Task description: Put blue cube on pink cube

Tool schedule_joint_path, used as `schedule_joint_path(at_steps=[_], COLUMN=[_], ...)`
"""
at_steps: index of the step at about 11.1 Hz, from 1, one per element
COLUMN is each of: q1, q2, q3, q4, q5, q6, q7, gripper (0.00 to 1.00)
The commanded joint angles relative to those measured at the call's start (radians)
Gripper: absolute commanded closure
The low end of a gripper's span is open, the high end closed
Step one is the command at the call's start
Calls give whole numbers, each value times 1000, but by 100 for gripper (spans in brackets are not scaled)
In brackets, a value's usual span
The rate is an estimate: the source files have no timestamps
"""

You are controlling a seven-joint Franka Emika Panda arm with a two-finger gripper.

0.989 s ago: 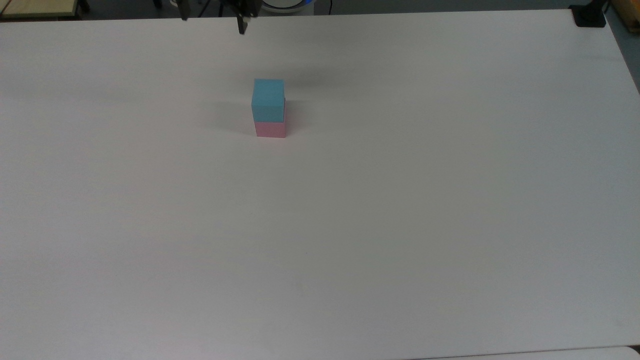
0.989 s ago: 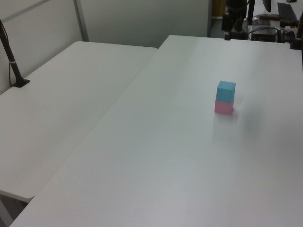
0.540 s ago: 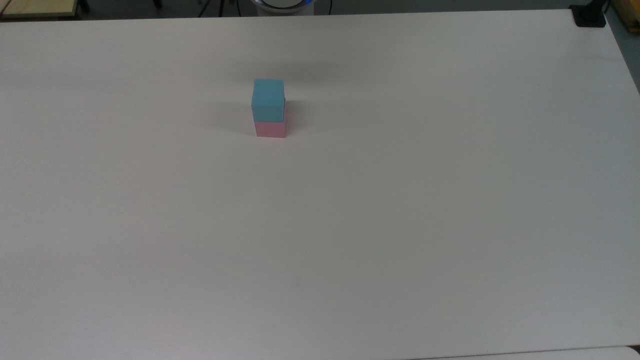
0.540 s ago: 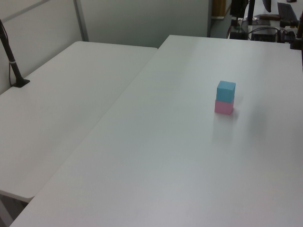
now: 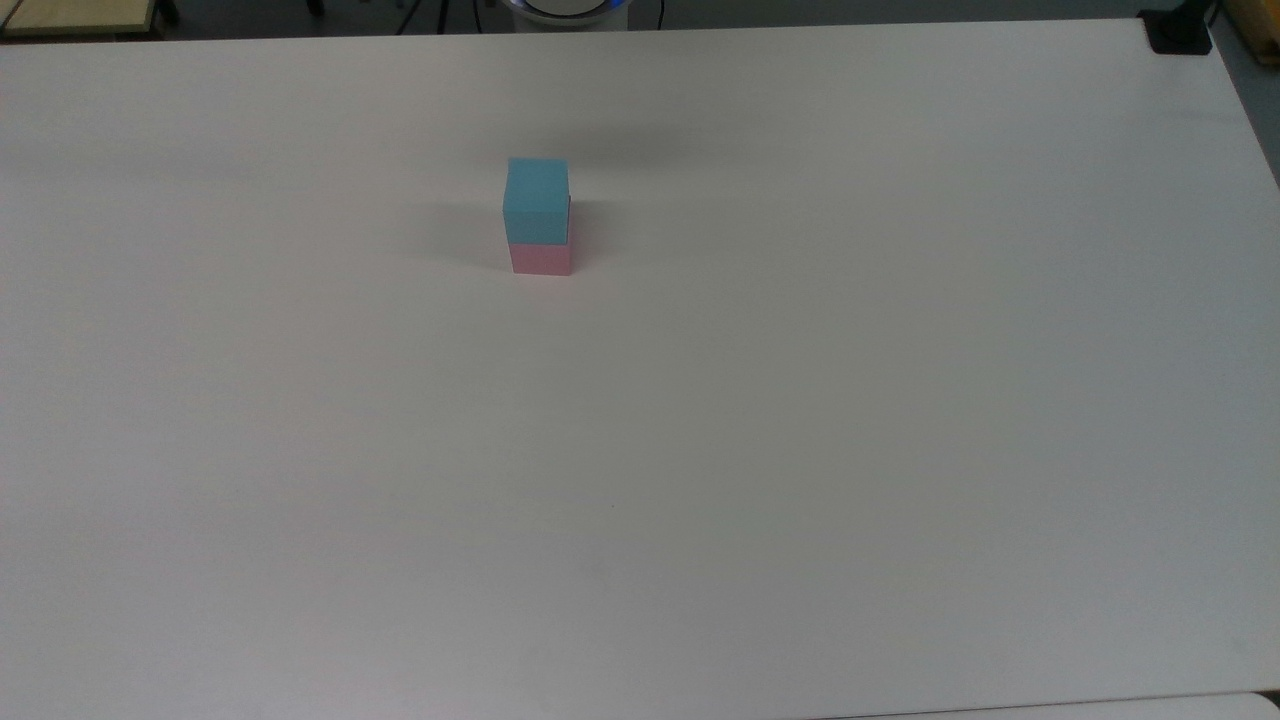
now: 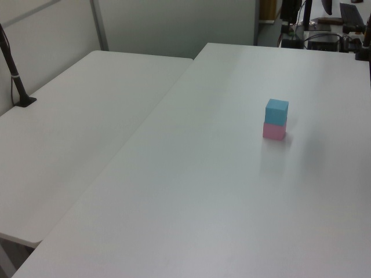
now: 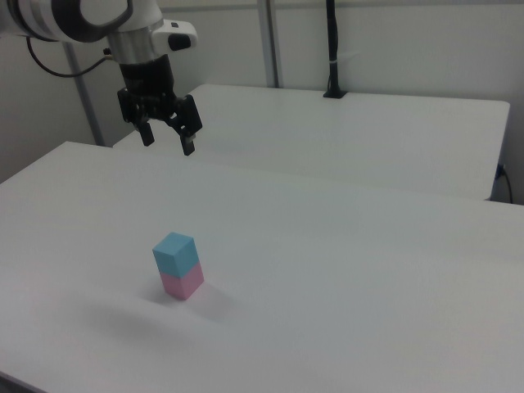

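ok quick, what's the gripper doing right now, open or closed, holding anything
Gripper: open, holding nothing, up in the air apart from the blue cube, which sits on the pink cube.

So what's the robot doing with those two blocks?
It's stacking them, and the stack looks done. The blue cube sits right on top of the pink cube on the white table, and both stand straight. The robot's gripper hangs in the air above and behind the blocks in the right view. Its fingers are spread open and hold nothing, so nothing is touching the blocks.
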Motion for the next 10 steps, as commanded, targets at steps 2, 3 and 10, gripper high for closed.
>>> schedule_joint_path(at_steps=[2, 3, 10], q1=[16, 15, 58], q2=[-1, 0, 4], q3=[-39, -74, -101], q4=[8, 11, 11], q5=[22, 85, 115], q6=[-16, -12, 7], q7=[-71, -74, -74], gripper=[0, 0, 0])
